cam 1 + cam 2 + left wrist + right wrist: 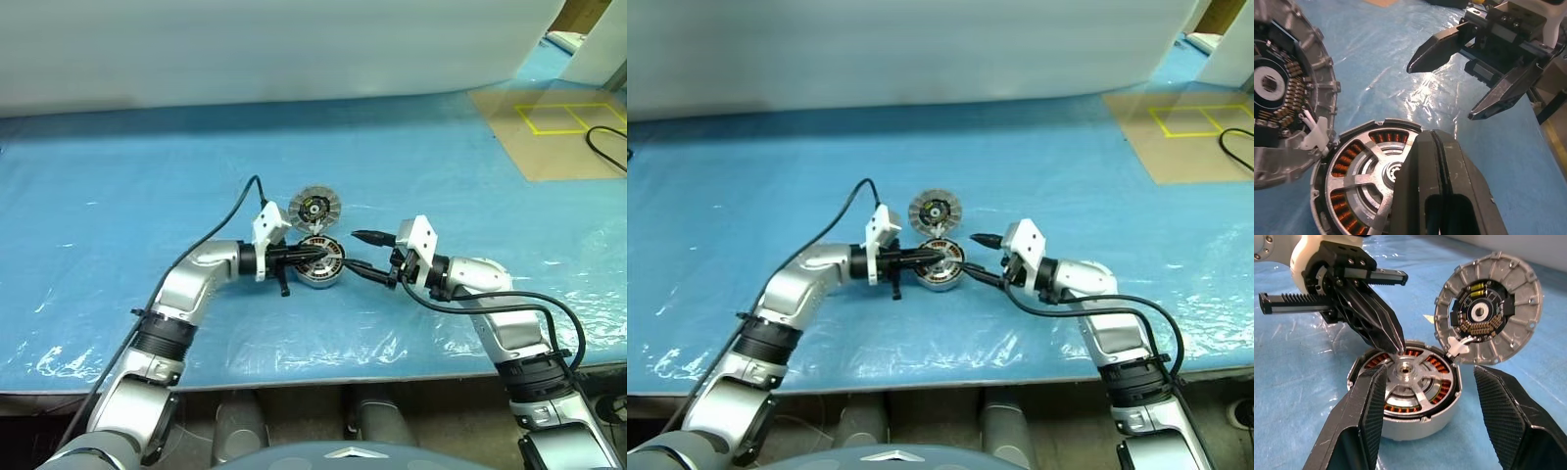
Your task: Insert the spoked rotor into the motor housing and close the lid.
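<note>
Seating step: the spoked rotor [1409, 382], a flat wheel with silver spokes and a dark outer ring, already sits inside the shallow round silver motor housing [1400, 428] over its copper-brown windings.
Left gripper [315, 253]: clenched with nothing in it, black fingertips over the rotor's hub, apparently pressing it home; contact cannot be confirmed.
Housing place: middle of the blue plastic-covered table [118, 196], between the two grippers.
Lid [313, 207]: round silver-grey disc with finned rim and dark centre, lying open just beyond the housing and joined to it by a small white tab.
Right gripper [366, 257]: released, fingers spread, just right of the housing.
Next move: probably swinging the lid down over the rotor.
Writing: none legible.
</note>
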